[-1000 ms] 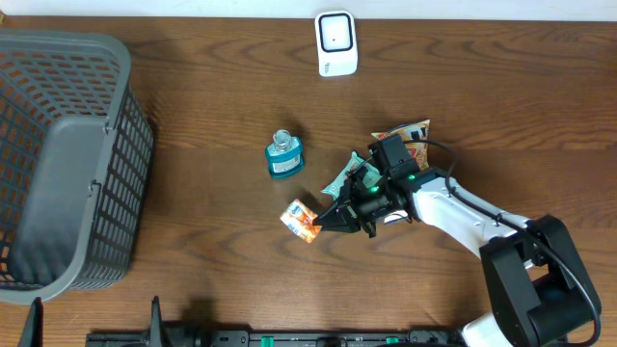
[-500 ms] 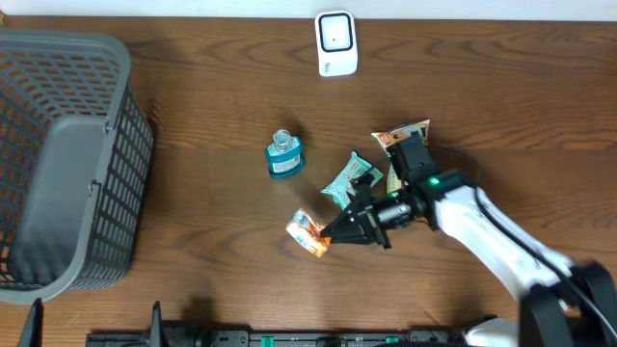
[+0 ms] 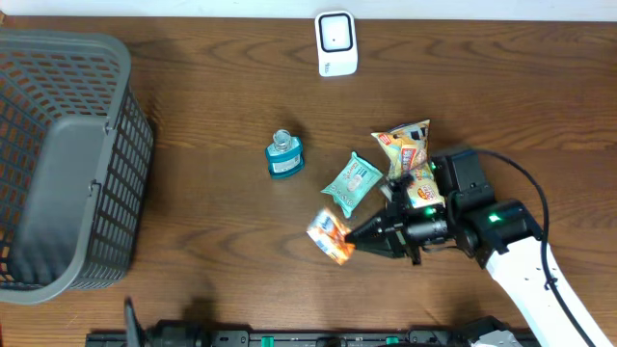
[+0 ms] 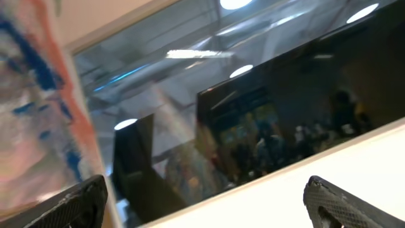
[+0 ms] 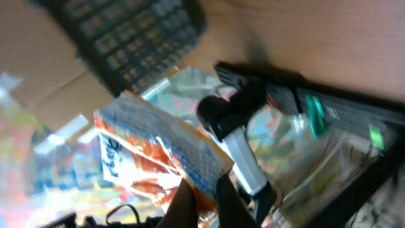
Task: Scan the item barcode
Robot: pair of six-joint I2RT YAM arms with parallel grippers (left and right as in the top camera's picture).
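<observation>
A small orange-and-white packet (image 3: pixel 331 238) is pinched at one edge by my right gripper (image 3: pixel 354 236), which is shut on it and holds it off the table right of centre. In the right wrist view the packet (image 5: pixel 158 152) stands crumpled just above the dark fingertips of the right gripper (image 5: pixel 202 193). The white barcode scanner (image 3: pixel 336 43) stands at the table's far edge, well apart from the packet. My left gripper (image 4: pixel 205 197) is open with nothing between its fingers (image 4: pixel 82 197) and points up at a window and ceiling lights. It shows only in part at the bottom edge of the overhead view.
A teal bottle (image 3: pixel 283 156), a teal packet (image 3: pixel 352 183) and a yellow snack bag (image 3: pixel 410 154) lie on the wooden table near the right arm. A large dark mesh basket (image 3: pixel 58 164) fills the left side.
My right arm has swung to the right and toward the near edge, carrying the orange-and-white packet along. The left gripper has stayed open.
</observation>
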